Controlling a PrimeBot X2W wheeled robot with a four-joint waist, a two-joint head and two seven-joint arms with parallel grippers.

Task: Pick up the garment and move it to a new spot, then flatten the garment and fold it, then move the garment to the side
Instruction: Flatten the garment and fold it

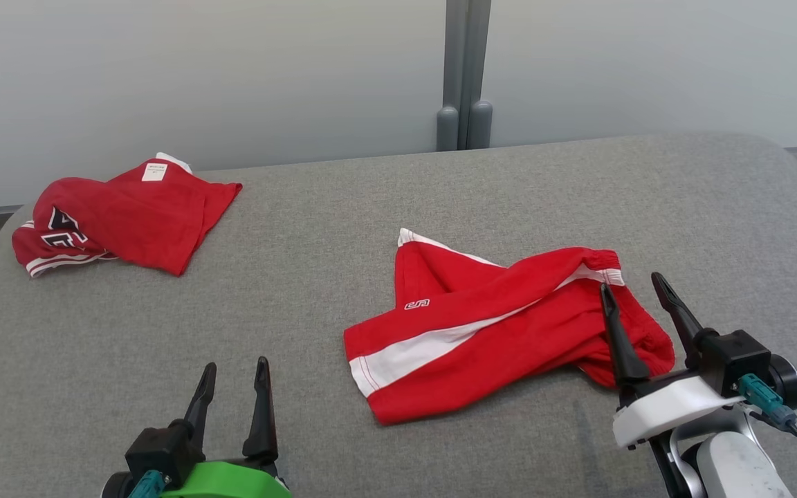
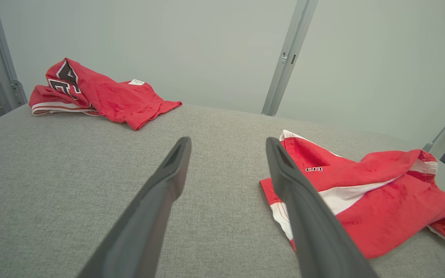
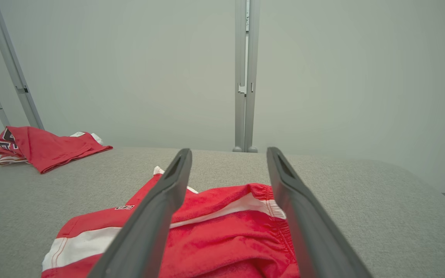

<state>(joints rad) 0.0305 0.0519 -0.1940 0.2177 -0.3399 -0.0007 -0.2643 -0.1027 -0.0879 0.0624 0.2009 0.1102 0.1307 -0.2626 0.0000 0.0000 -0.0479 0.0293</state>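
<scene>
Grey fabric bench (image 1: 301, 290). The garment (image 1: 502, 325), red with a white side stripe, lies crumpled right of centre, nearer the robot's right arm. Its long axis runs diagonally: the hem end with the white band points to the near left, the gathered elastic waistband end to the far right. One loose corner with white trim sticks out toward the far edge. A small white logo sits near the middle and the white stripe follows the long axis.

Right gripper (image 1: 631, 282) is over the waistband end, fingers spread wide, nothing pinched; can't tell whether it touches the cloth. Left gripper (image 1: 236, 364) is raised at the near left over bare bench, fingers spread too, empty, apart from the garment.

A second red garment (image 1: 129, 221) with black-and-white lettering lies bunched at the far left corner, well apart.
</scene>
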